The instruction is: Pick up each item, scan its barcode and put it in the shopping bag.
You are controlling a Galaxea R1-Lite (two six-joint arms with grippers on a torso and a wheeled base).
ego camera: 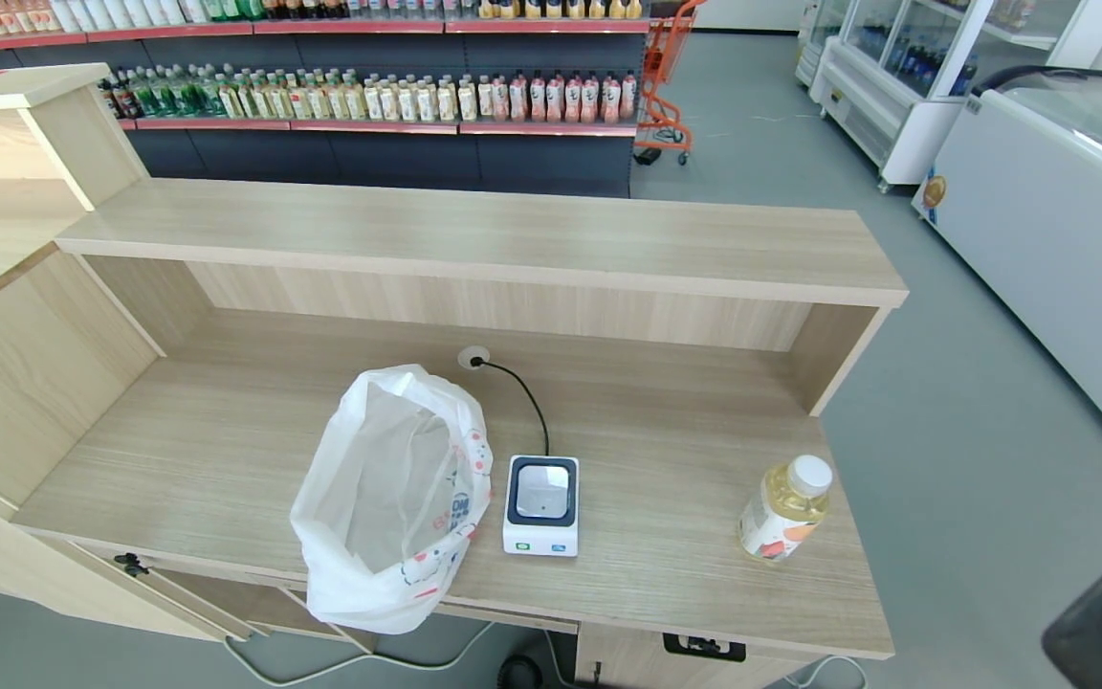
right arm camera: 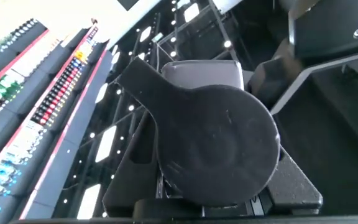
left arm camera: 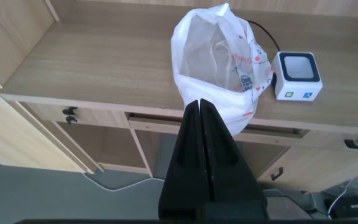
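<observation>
Wooden counter (ego camera: 656,431), bottle (ego camera: 784,509) upright, cap (ego camera: 810,473) up

On the bench (ego camera: 666,431) before me, the shopping bag (ego camera: 388,498) stands at the near edge, overhanging it. The scanner (ego camera: 541,502) sits just beside it on my right, its cable (ego camera: 524,397) running back behind the bag. The bottle (ego camera: 785,507) stands upright well apart, near the bench's right end. My left gripper (left arm camera: 200,106) hangs before the near edge, facing the bag.

bag (ego camera: 388,498) just beside scanner (ego camera: 541,504) | wide gap from scanner to bottle (ego camera: 785,507) | cable (ego camera: 527,397) behind scanner
</observation>
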